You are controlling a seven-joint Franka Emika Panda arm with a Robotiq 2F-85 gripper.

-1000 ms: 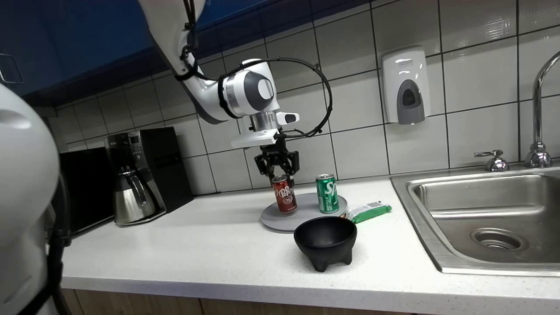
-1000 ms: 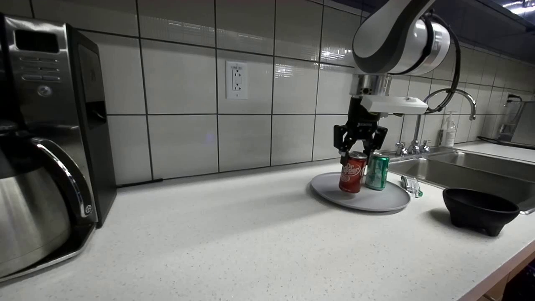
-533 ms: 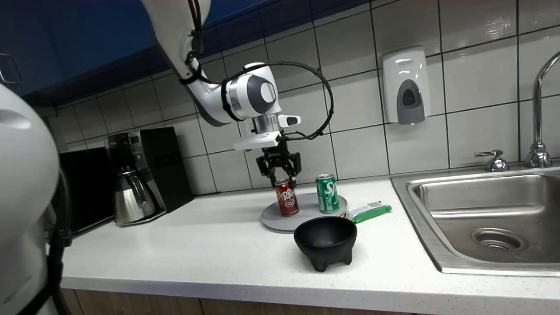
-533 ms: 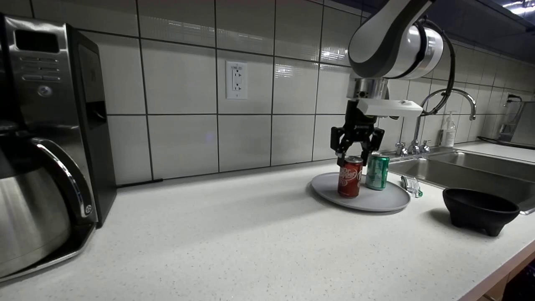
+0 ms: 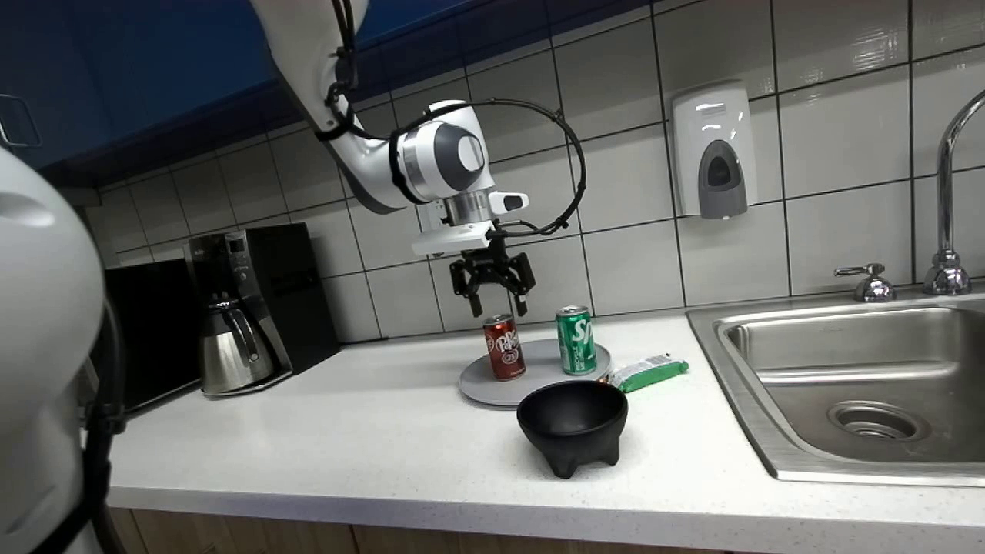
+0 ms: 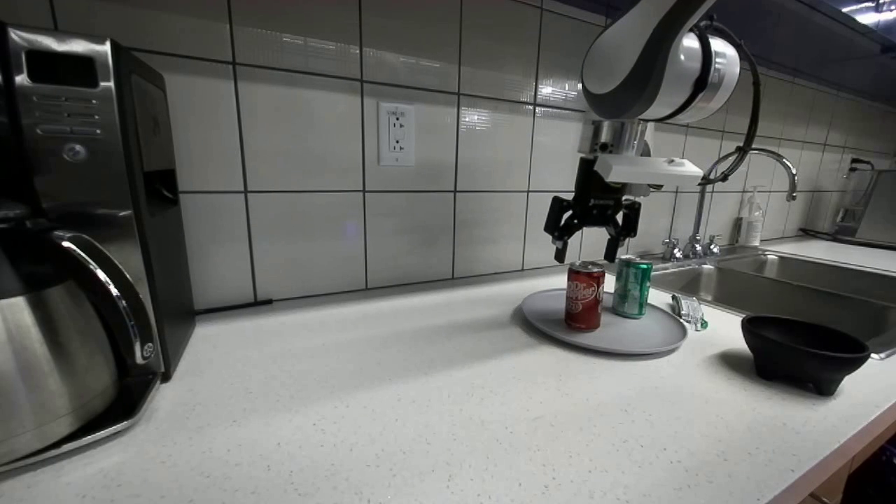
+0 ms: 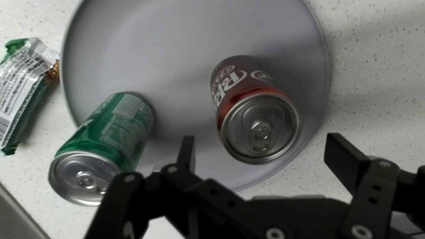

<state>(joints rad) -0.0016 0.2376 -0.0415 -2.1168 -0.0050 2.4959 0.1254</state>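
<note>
Fingers (image 7: 187, 152) of the gripper (image 6: 586, 254) are spread well apart and point downward, with nothing pinched between them. Nearest to them is the red can (image 7: 239, 86), standing upright on the grey plate (image 7: 166, 39). In both exterior views its lid lies at 6 o'clock from the gap, just below the fingertips, and no contact shows. Its long axis is vertical, roughly the same line along which the fingers point. Seen from the wrist, the lid sits at 12 o'clock from the middle of the gap, so the two pads flank it, one toward 9 o'clock and one toward 3; foreshortened there, the body runs from 11 o'clock at the base to 5 o'clock at the lid.

The green can (image 7: 113, 129) stands on the same plate, well apart from the red can, between 8 and 9 o'clock of it in the wrist view. At 10 o'clock from the green can lies a green and silver wrapper (image 7: 23, 86), just beside the plate's rim; whether it touches I cannot tell. In an exterior view, a black bowl (image 5: 573, 446) stands at 5 o'clock from the plate on the white counter (image 5: 346, 454), with the steel sink (image 5: 742, 388) at 3 o'clock and a coffee maker (image 5: 300, 285) between 9 and 10
</note>
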